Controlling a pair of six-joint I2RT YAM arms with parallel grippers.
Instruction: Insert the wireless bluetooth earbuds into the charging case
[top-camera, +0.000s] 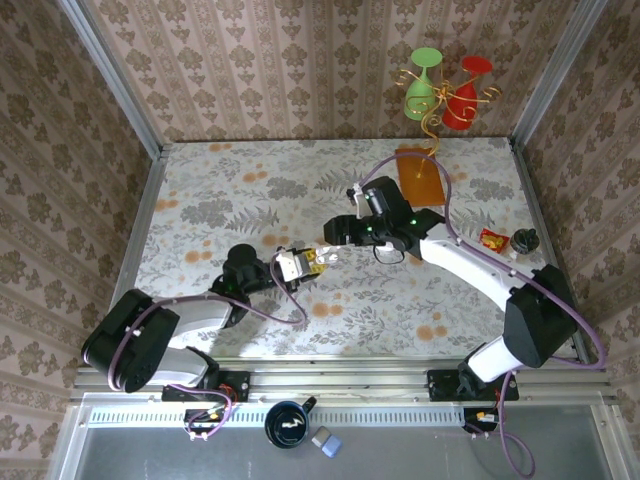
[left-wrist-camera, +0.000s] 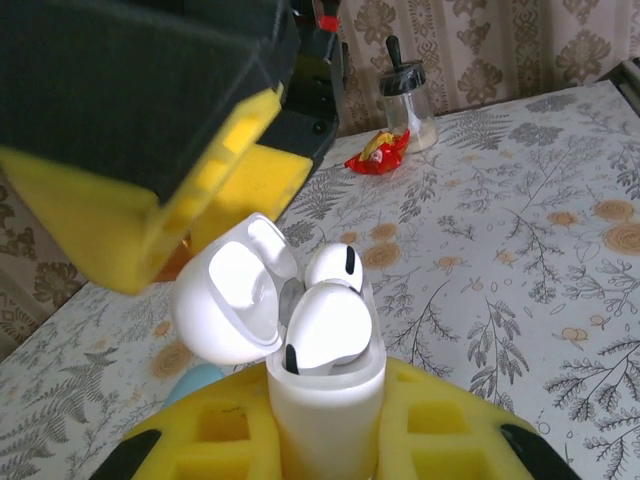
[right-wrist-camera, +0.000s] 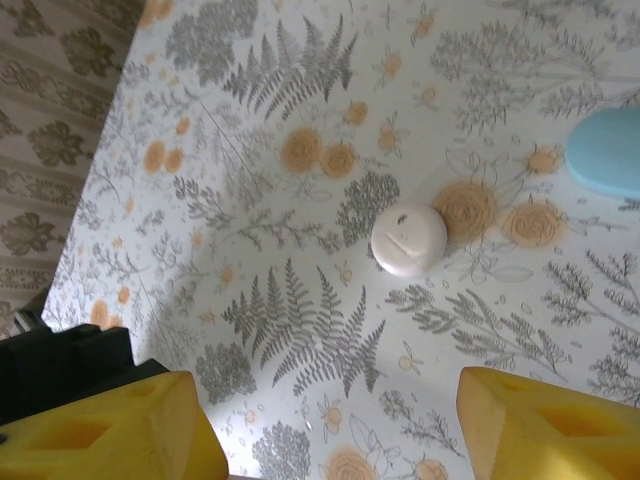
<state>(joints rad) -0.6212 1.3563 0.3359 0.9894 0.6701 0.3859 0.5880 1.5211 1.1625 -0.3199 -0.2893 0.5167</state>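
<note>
Tiny white plastic earbuds (left-wrist-camera: 330, 325) look seated in white open-lidded charging case (left-wrist-camera: 325, 415) clamped by left gripper (left-wrist-camera: 325, 440); right gripper (right-wrist-camera: 330, 425), jaws apart & empty, just beside case, so next: nudge lid (left-wrist-camera: 225, 300) shut.

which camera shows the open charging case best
Left wrist: the charging case is close up, clamped by the left gripper, lid open, two earbuds inside. Top external shows it as a small white speck at those jaws.

Left gripper (left-wrist-camera: 325, 445) clamps the charging case (left-wrist-camera: 327, 405); right gripper (right-wrist-camera: 335, 430) (fingers (right-wrist-camera: 110, 435) spread wide) hangs close beside it, arms reaching inward.
</note>
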